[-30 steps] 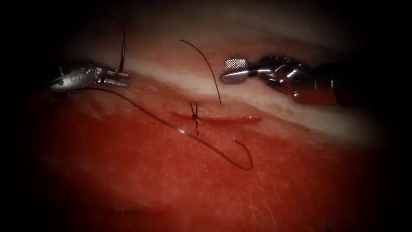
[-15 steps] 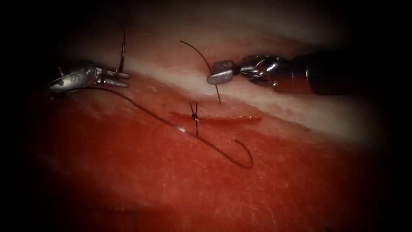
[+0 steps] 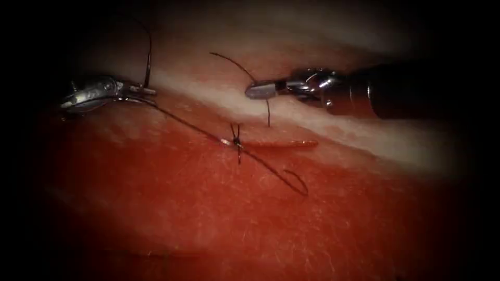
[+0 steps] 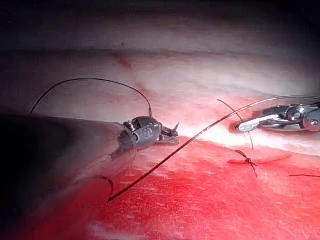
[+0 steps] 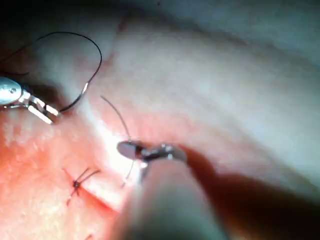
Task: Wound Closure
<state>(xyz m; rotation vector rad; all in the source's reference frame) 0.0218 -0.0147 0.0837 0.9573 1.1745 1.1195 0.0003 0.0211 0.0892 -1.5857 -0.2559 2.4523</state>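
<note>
The needle (image 3: 148,62) stands clear of the tissue (image 3: 208,218), left of the cut (image 3: 276,143), its lower end pinched in my left claw (image 3: 143,93), likely to keep the thread (image 3: 182,122) taut across the knot (image 3: 236,140). My right claw (image 3: 259,90) is clamped on the free thread end (image 3: 234,61).

The left arm's tool (image 3: 136,94) lies nearly level with its tip pointing toward the other tool, its jaws a little apart at the tips yet clamped on the needle (image 3: 148,62) close to its pointed end, the curve rising above them. The right arm's tool (image 3: 260,90) reaches in level from the opposite side, jaws apparently pressed together on the thread end (image 3: 245,73) that crosses them, though the grip itself is hard to make out.
</note>
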